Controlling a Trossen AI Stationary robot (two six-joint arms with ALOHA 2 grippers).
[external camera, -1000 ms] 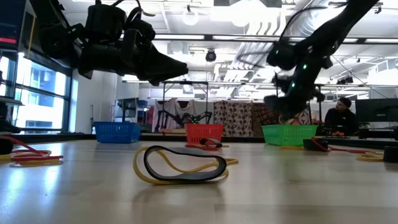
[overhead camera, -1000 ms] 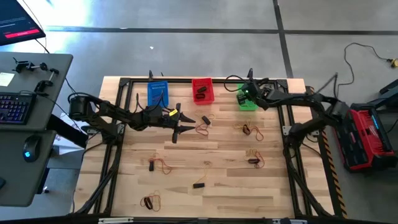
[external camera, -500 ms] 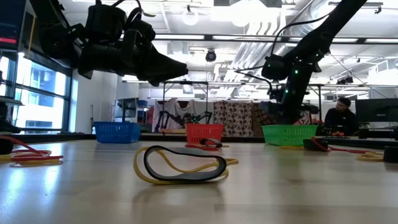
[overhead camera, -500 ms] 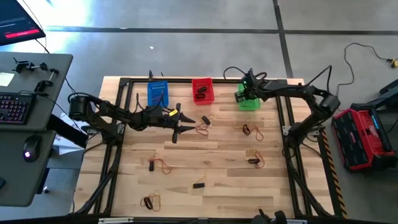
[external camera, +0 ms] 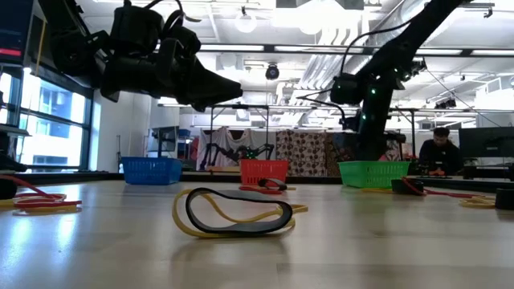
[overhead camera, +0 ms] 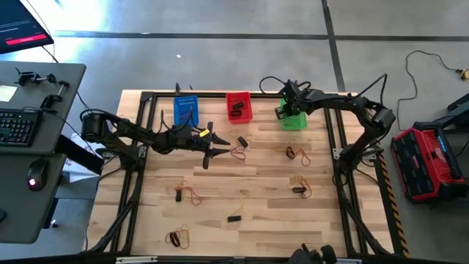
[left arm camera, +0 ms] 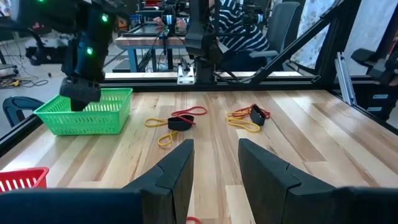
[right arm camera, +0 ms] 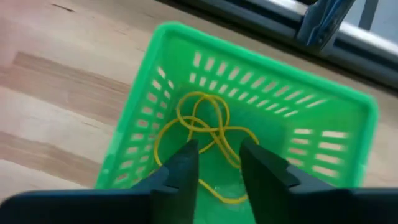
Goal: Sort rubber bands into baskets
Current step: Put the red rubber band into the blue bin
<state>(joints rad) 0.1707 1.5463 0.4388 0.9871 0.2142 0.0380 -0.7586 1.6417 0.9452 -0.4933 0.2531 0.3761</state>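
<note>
Three baskets stand along the far edge: blue [overhead camera: 185,110], red [overhead camera: 238,106] and green [overhead camera: 294,119]. Yellow rubber bands [right arm camera: 205,134] lie on the green basket's [right arm camera: 323,124] floor. My right gripper [right arm camera: 217,163] hovers open just above that basket, fingers pointing down into it, nothing between them. A dark band [overhead camera: 236,110] lies in the red basket. Loose rubber bands [overhead camera: 238,147] [overhead camera: 293,152] [overhead camera: 187,194] lie scattered on the table. My left gripper [overhead camera: 216,150] waits open above the table's middle, left of the red and black bands [left arm camera: 177,121].
More loose bands lie toward the near edge [overhead camera: 234,218] [overhead camera: 176,237] and at the right [overhead camera: 299,185]. A black and yellow band [external camera: 233,213] lies close to the low camera. A dark metal frame [overhead camera: 146,95] borders the table. A person [external camera: 440,148] sits beyond the far edge.
My right arm has drawn its elbow in toward the table, and its gripper has sunk a little and shifted slightly toward the table's left, staying over the green basket.
</note>
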